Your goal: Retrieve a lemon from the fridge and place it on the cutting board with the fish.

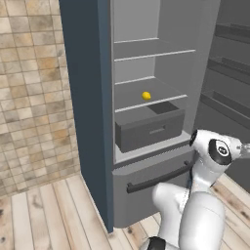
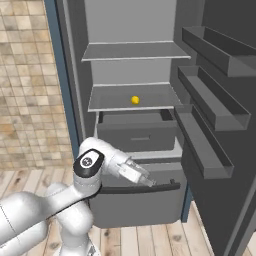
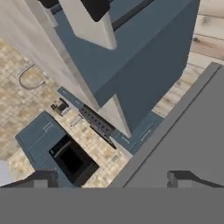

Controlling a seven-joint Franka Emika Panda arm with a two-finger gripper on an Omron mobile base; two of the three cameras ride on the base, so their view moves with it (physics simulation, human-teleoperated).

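Observation:
The fridge (image 1: 88, 97) stands open, its grey shelves bare except for one small yellow lemon (image 1: 146, 95) on the second shelf, just above the pulled-out drawer (image 1: 149, 129). From the right base view the lemon (image 2: 135, 100) lies mid-shelf. My gripper (image 2: 149, 181) hovers well below the lemon, in front of the lower drawer's dark bar handle (image 2: 140, 189), pointing right. In the hand view the gripper (image 3: 111, 181) is open, with nothing between its two dark fingertips (image 3: 41, 179). The cutting board and the fish are out of view.
The open fridge door (image 2: 215, 115) with several deep door shelves juts out on the right, close to the hand. A tan tiled wall (image 1: 34, 97) stands left of the fridge. Pale wooden floor (image 1: 44, 215) lies below.

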